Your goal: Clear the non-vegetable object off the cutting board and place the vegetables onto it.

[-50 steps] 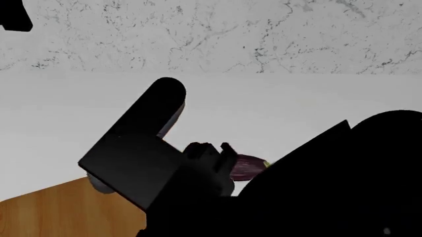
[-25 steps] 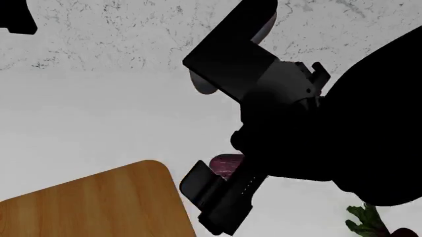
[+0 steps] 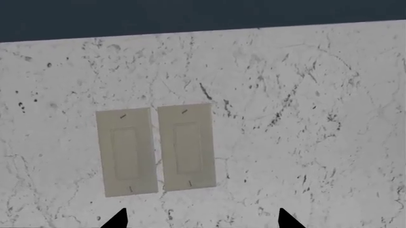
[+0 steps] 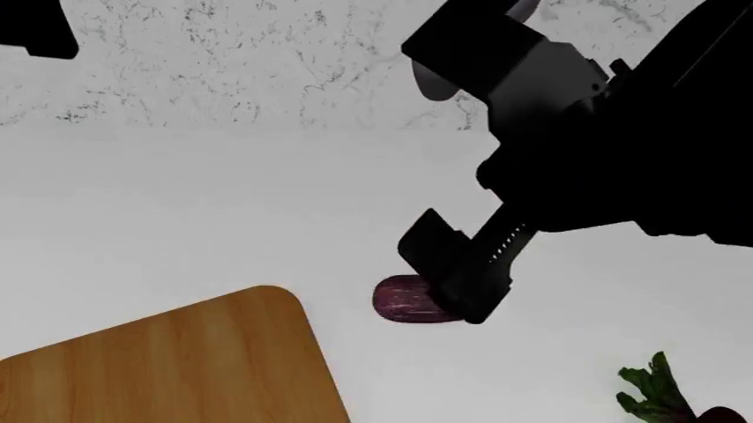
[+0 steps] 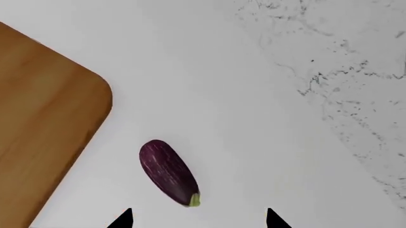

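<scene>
The cutting board (image 4: 165, 370) is a light-brown wooden slab at the lower left of the head view, and its top is bare. A small oval purple eggplant (image 4: 404, 300), one of the vegetables, lies on the white counter just right of the board's corner. My right gripper (image 4: 453, 278) hangs above the eggplant's right end. In the right wrist view it (image 5: 198, 221) is open, with the eggplant (image 5: 168, 173) just ahead of the fingertips and the board (image 5: 44, 118) beside it. Another vegetable shows its green leaves at the lower right edge. My left gripper (image 3: 201, 221) is open and empty.
A marbled white wall (image 4: 294, 62) backs the white counter (image 4: 176, 211). The left wrist view faces that wall and two beige switch plates (image 3: 155, 149). A black part of my left arm (image 4: 35, 26) shows at the head view's top left corner.
My right arm has swung from over the board's corner up and to the right. The eggplant now shows more fully, and the leafy bulb has come into view at the lower right.
</scene>
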Controlling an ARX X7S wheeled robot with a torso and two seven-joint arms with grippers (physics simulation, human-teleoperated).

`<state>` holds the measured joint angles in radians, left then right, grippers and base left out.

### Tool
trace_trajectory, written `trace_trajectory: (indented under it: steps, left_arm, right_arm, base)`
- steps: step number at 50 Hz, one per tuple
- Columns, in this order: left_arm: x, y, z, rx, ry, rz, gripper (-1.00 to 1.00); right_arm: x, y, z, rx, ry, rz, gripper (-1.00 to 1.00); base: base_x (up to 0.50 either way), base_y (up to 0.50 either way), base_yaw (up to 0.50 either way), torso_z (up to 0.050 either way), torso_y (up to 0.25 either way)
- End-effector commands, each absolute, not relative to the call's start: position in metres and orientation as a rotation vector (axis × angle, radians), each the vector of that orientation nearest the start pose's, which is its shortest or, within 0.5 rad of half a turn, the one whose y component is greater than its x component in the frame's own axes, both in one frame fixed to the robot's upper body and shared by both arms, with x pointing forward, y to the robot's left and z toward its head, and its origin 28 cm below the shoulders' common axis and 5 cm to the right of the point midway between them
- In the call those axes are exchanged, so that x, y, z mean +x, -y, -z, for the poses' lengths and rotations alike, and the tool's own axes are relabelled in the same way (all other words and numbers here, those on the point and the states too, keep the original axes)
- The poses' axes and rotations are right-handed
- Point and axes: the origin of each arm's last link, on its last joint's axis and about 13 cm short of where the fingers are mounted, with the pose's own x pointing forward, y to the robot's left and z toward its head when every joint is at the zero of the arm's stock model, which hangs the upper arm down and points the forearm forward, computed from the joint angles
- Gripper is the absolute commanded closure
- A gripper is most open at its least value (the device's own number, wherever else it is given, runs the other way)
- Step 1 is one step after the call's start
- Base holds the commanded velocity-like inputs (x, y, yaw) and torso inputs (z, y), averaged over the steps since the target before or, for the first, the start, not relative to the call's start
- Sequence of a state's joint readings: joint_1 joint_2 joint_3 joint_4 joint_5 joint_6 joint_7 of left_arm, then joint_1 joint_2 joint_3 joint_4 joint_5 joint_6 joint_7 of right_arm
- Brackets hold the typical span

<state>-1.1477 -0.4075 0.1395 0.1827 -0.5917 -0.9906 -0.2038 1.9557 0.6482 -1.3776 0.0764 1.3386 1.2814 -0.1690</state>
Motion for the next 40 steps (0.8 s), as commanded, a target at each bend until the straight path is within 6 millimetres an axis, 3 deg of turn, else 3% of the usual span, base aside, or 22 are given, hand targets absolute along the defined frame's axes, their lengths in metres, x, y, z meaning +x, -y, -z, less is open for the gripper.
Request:
trace_trajectory:
  steps: [1, 7, 25, 40]
  left_arm:
    - [0.318, -0.257, -0.318, 0.071, 0.254, 0.067, -1.00]
    - [0.318, -0.256, -0.319, 0.074, 0.255, 0.068, -1.00]
    - [0.321, -0.257, -0.319, 0.074, 0.251, 0.058, -1.00]
    - [0.326, -0.259, -0.315, 0.074, 0.243, 0.052, -1.00]
  right_arm:
    - [0.326, 0.145, -0.358, -0.696, -0.672, -0.610, -1.00]
    - [0.338, 0.144, -0.342, -0.690, -0.704, -0.625, -1.00]
    - [0.370, 0.132, -0.323, -0.670, -0.732, -0.685, -1.00]
    - [0.382, 0.123, -0.303, -0.652, -0.761, -0.733, -1.00]
  base:
    - [0.00, 0.00, 0.00, 0.000, 0.000]
    - [0.00, 0.00, 0.00, 0.000, 0.000]
    - [0.00, 0.00, 0.00, 0.000, 0.000]
    - [0.00, 0.00, 0.00, 0.000, 0.000]
